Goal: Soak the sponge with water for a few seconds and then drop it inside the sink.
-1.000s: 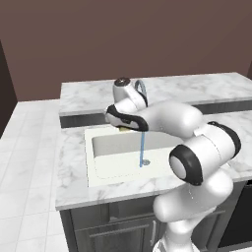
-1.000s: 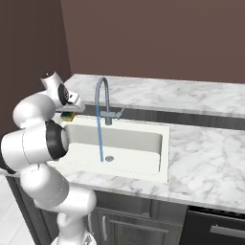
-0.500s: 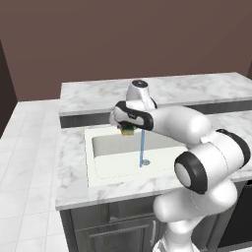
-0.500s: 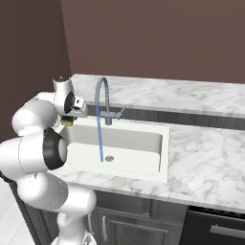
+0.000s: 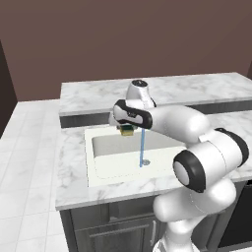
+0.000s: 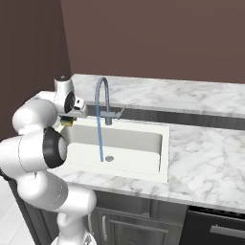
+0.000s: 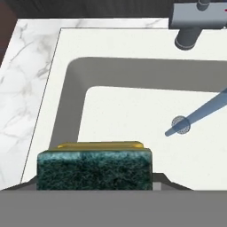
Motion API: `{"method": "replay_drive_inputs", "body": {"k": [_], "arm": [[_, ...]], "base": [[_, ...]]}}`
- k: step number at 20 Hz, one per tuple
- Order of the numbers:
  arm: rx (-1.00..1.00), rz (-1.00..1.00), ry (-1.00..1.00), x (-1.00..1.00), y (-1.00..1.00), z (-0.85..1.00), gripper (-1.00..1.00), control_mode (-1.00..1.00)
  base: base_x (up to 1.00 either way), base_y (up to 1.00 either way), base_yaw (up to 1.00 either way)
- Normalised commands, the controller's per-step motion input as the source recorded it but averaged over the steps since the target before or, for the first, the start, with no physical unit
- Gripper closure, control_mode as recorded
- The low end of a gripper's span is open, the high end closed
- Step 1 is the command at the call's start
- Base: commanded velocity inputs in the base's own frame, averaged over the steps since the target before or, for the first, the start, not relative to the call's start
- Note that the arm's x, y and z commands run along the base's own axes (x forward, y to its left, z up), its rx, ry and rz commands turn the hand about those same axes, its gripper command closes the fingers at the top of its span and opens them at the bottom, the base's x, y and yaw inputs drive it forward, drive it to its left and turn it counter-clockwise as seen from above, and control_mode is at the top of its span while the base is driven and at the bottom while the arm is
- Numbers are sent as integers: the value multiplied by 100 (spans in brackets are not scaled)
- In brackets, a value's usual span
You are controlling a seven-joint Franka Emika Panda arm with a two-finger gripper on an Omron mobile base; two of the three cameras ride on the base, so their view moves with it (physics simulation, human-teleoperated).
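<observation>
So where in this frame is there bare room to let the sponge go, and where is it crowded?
The white floor of the sink lies bare between its near wall and the drain, below the held sponge. Bare marble counter borders the basin on the far side from the arm. It is crowded around the faucet and the water falling to the drain.

The sponge (image 7: 94, 169) has a rough, fibrous dark green face over a smooth yellow layer. The sink (image 7: 133, 111) looks matt white and smooth, like ceramic. The counter (image 6: 201, 143) is polished white-grey veined marble. The faucet (image 6: 104, 98) is brushed grey metal. The water (image 5: 141, 146) looks pale blue, translucent.
</observation>
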Motion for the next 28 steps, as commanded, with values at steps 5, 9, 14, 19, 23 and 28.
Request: {"method": "replay_drive_inputs", "body": {"k": [5,9,14,19,23,28], "arm": [[-3,0,2,0,5,-4,100,-100],[0,0,0,0,0,-24,100,-100],[0,0,0,0,0,-39,100,-100],[0,0,0,0,0,-36,100,-100],[0,0,0,0,0,-33,100,-100],[0,0,0,0,0,-32,100,-100]], "base": [[0,0,0],[0,0,0],[0,0,0],[0,0,0],[0,0,0],[0,0,0]]}}
